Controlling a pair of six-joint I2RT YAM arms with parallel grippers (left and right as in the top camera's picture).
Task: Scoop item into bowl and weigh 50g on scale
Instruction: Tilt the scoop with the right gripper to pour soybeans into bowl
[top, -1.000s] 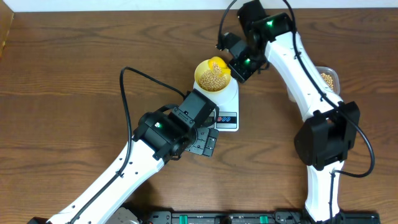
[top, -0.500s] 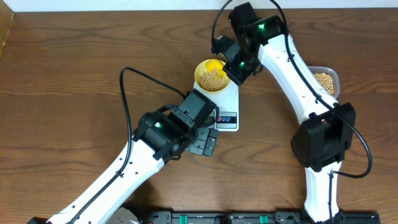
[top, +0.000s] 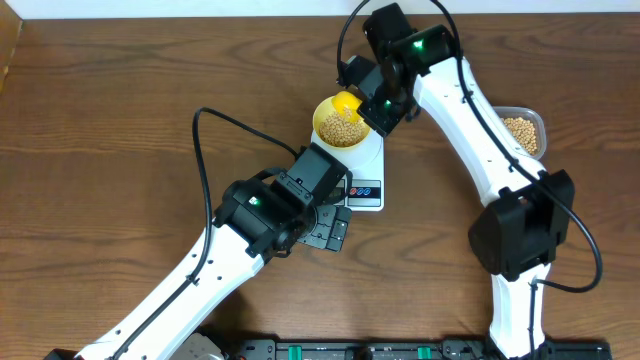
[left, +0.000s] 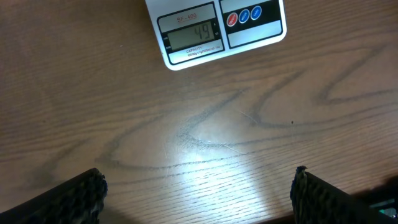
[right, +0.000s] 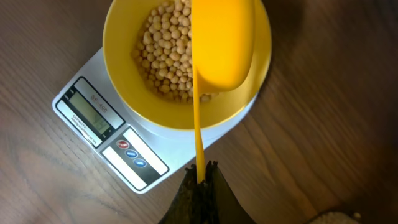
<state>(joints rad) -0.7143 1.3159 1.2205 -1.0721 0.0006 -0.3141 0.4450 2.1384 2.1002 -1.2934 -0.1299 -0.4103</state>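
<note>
Overhead, the brown table (top: 100, 120) is seen, with the white scale (top: 371, 160) near its middle. The yellow bowl (top: 319, 128) is set on the scale's 12 o'clock end. A clear tub (top: 542, 125) is kept well apart, at 3 o'clock from the bowl.

The thin handle of the yellow scoop (right: 222, 43) is pinched by the right gripper (right: 200, 180), and the scoop is held over the bowl's 1 o'clock side. The left gripper (left: 198, 186) is held over bare wood at 6 o'clock from the scale, jaws spread wide with nothing between them.

The beans (right: 165, 59) are piled in the bowl. The number 49 is shown on the display (left: 191, 35), so only a few more beans seem to be needed. The scoop should be tipped very slowly, a bean or two at a time, and stopped once 50 is shown.
</note>
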